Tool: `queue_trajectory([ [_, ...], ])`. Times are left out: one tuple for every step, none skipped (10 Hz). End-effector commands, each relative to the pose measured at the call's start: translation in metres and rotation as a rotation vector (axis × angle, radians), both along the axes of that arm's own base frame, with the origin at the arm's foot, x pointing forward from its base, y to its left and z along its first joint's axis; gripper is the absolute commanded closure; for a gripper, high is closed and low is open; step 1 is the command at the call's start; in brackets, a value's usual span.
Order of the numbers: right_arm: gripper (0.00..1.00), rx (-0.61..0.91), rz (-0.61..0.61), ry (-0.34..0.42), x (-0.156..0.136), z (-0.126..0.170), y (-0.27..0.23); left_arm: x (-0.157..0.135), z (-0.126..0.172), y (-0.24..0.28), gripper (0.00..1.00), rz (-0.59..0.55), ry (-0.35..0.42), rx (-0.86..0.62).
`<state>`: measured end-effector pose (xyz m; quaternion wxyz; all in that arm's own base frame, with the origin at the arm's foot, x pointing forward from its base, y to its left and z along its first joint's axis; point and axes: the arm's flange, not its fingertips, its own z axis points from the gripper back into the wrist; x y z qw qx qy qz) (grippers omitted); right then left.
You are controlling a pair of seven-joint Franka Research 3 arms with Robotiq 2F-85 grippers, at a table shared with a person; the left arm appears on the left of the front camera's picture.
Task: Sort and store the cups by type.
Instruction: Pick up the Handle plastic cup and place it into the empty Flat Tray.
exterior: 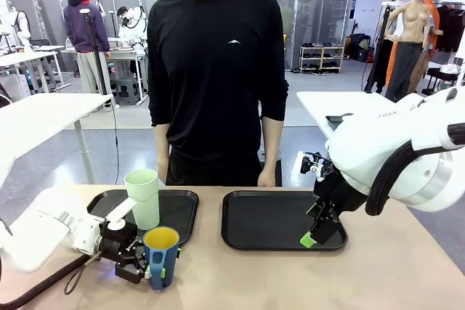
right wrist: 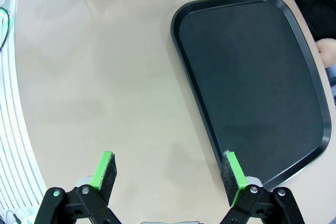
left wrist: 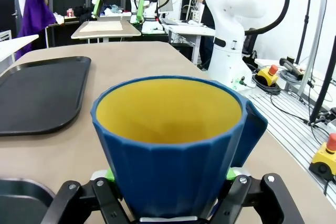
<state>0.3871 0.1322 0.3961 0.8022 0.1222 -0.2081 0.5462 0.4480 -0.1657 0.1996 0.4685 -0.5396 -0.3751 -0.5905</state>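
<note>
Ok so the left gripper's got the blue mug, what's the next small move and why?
Probably lift the blue mug and carry it toward the right tray. The left gripper is shut on it, the green tumbler stands on the left tray, and sorting by type suggests separate trays.

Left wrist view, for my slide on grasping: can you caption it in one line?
Left end effector shut on the dark blue mug, its yellow inside facing the camera, a black tray beyond on the table.

Two black trays, the left tray (exterior: 182, 208) and the right tray (exterior: 269, 223), lie side by side on a tan desk (exterior: 290, 281). A person in a black shirt (exterior: 214, 70) stands behind.
</note>
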Motion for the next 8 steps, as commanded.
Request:
queue_trajectory([
  [0.00,-0.010,-0.024,-0.002,-0.001,-0.002,0.002,-0.008,0.003,-0.026,0.28,0.030,-0.026,-0.037],
  [0.00,-0.010,-0.024,-0.002,-0.001,-0.002,0.002,-0.011,0.005,-0.037,0.28,0.051,-0.022,-0.069],
  [0.00,-0.010,-0.024,-0.002,-0.001,-0.002,0.002,-0.015,0.010,-0.049,0.28,0.058,-0.030,-0.077],
  [0.00,-0.010,-0.024,-0.002,-0.001,-0.002,0.002,-0.019,0.018,-0.061,0.28,0.052,-0.046,-0.091],
  [0.00,-0.010,-0.024,-0.002,-0.001,-0.002,0.002,-0.019,0.025,-0.074,0.28,0.062,-0.063,-0.086],
  [0.00,-0.010,-0.024,-0.002,-0.001,-0.002,0.002,-0.017,0.031,-0.092,0.28,0.078,-0.074,-0.075],
  [0.00,-0.010,-0.024,-0.002,-0.001,-0.002,0.002,-0.013,0.037,-0.110,0.28,0.089,-0.093,-0.058],
  [0.00,-0.010,-0.024,-0.002,-0.001,-0.002,0.002,-0.010,0.040,-0.125,0.28,0.112,-0.098,-0.054],
])
